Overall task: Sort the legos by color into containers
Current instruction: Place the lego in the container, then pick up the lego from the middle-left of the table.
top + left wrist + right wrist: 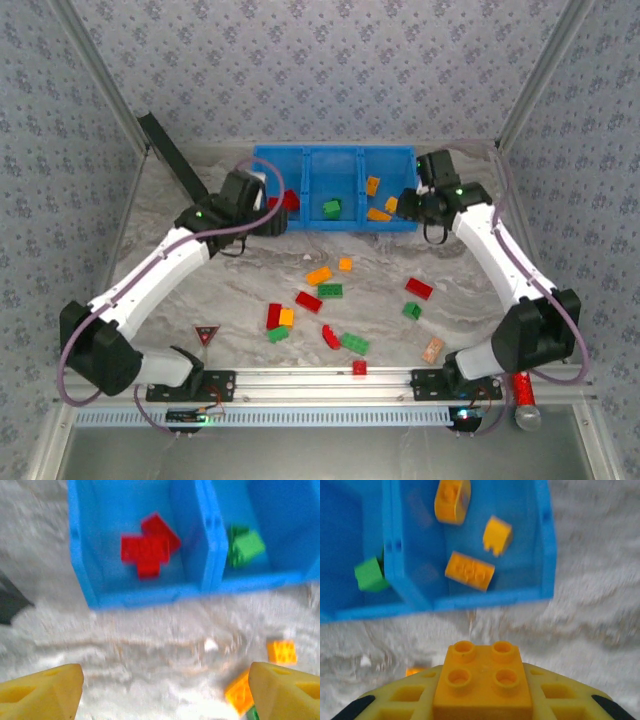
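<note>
Pinching a square orange brick (pixel 482 680) between its yellow fingers, the right end effector (pixel 482 702) hangs just in front of the blue tray (pixel 340 225), on the worktop side of the front wall of its right-hand compartment. That compartment already holds three orange-yellow legos (pixel 470 570), the middle one holds a green brick (pixel 370 575) and the left-hand one holds red bricks (pixel 147 550), so the step in hand looks like a delivery into the right-hand compartment. To do it well, the arm should carry the brick forward until it is fully past the tray's front wall, keeping it high enough to clear that rim, then lower it over the bare blue floor near the front right corner before spreading its fingers; a low release should keep the brick from bouncing over the divider into the green compartment. The held brick sits studs-up, its four studs facing the wrist camera, and being square it has no real long axis; its edges run roughly parallel to the tray's front wall. The oblong orange brick inside lies slanted to that wall. The left end effector (pixel 165 690) is spread wide and empty, hovering just in front of the tray's left-hand compartment, with more loose legos (pixel 308 301) scattered on the worktop (pixel 460 270) on the tray's near side.
</note>
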Robot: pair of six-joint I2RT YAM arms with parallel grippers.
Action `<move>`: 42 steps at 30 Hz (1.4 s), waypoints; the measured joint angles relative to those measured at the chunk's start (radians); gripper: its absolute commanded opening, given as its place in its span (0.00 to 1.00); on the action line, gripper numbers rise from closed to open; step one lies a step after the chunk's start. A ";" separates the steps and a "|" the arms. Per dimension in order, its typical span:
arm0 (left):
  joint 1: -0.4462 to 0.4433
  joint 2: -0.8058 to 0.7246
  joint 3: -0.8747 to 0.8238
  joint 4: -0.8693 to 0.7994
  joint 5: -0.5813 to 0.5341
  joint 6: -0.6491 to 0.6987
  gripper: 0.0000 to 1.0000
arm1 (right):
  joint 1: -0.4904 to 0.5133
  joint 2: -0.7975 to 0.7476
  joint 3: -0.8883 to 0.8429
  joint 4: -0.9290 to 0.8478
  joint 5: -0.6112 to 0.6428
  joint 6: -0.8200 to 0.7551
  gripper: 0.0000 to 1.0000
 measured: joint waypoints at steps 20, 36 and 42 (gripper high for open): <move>-0.279 0.036 -0.266 0.018 0.086 -0.103 0.85 | -0.037 0.590 0.400 0.093 -0.031 -0.235 0.35; -0.403 0.344 -0.132 0.063 0.108 0.008 0.88 | -0.033 0.677 0.433 0.063 -0.043 -0.261 0.55; -0.404 0.386 -0.132 0.061 0.095 0.026 0.88 | -0.027 0.676 0.435 0.060 -0.041 -0.260 0.60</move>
